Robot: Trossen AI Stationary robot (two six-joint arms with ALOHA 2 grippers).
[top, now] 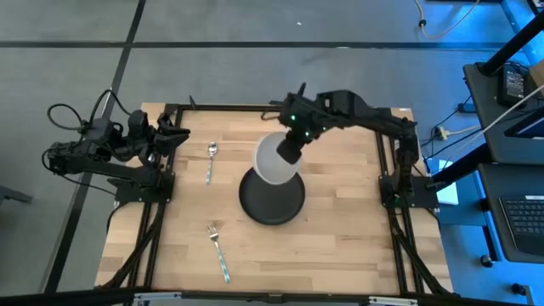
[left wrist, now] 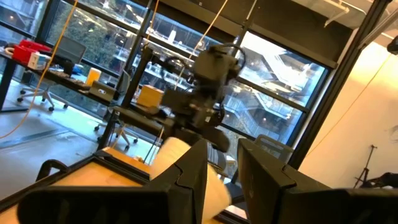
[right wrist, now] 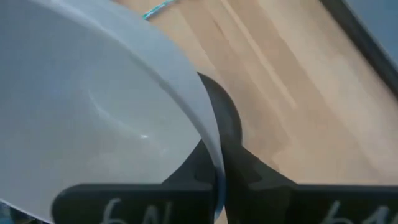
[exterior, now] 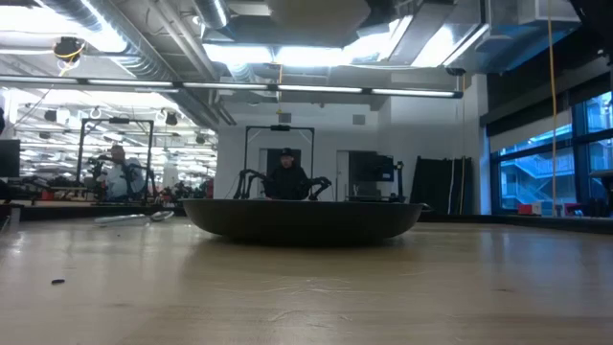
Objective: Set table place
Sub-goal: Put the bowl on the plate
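Observation:
The matte black round plate (top: 272, 202) lies on the wood table (top: 340, 246) near its middle; it also shows in the low view (exterior: 302, 218). My right gripper (top: 291, 151) is shut on the white bowl (top: 272, 160), held above the plate's far edge. The bowl's underside is at the top edge of the low view. The spoon (top: 211, 160) lies flat left of the plate, and the fork (top: 219, 252) lies flat toward the near edge; both have pale blue handles. My left gripper (top: 176, 134) waits open and empty at the table's left edge. My right gripper pinches the bowl's rim (right wrist: 214, 163) on the bowl's far right side, one finger inside the bowl and one outside. The fingers come slanting down from the table's far right. The bowl is lifted clear, over the far part of the plate.
Black frame rails (top: 391, 183) and the arm bases stand along the table's left and right edges. Bare wood (top: 340, 246) lies right of and in front of the plate. People (exterior: 285, 177) sit in the room beyond the far edge.

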